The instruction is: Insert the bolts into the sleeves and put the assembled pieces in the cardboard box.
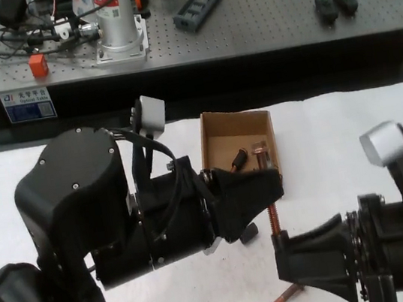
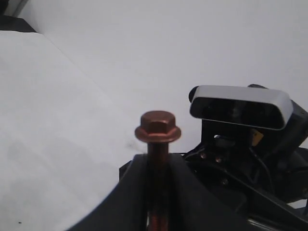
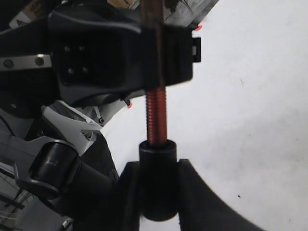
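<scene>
Right wrist view, up close: squeezing the black sleeve (image 3: 158, 192) tight in the right gripper (image 3: 158, 168), with the copper bolt (image 3: 156, 115) pinched in the left gripper (image 2: 158, 161) just above, head up, thread tip just poked into the sleeve's hole. Looks like the middle of the job for this pair: left to do, pushing the bolt right in and dropping it into the cardboard box (image 1: 231, 124) just behind the grippers, beside what may be one finished piece (image 1: 237, 158). Then maybe one more from the loose bolt (image 1: 285, 296) lying on the white table (image 1: 352, 143) by the right gripper.
</scene>
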You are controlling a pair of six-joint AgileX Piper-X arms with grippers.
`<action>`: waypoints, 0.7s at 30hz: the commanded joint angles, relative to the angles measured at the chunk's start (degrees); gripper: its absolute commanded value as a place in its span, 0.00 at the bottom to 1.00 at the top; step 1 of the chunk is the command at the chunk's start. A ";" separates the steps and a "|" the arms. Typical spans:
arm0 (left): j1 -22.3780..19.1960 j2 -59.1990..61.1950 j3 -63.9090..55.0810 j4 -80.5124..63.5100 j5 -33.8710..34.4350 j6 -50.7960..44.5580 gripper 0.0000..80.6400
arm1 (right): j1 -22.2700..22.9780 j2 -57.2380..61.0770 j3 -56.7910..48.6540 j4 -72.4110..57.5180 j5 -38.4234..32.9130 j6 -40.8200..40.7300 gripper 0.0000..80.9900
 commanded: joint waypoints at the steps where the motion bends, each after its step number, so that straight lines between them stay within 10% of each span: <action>1: 0.06 -0.27 -0.23 -1.61 0.85 -1.27 0.01 | 0.20 -0.34 -0.12 -3.96 1.58 1.18 0.04; 11: 0.06 -0.27 -0.23 -0.42 6.18 -1.64 0.03 | 0.20 -0.34 -0.12 -9.08 3.36 0.99 0.04; 17: 0.18 -0.27 -0.23 0.16 1.26 -1.58 0.66 | -3.13 -0.34 -0.26 -8.64 9.18 0.54 0.04; 21: 0.18 -0.27 -0.23 4.14 -5.57 3.70 0.65 | -7.38 0.96 -3.00 -1.33 17.69 -5.86 0.04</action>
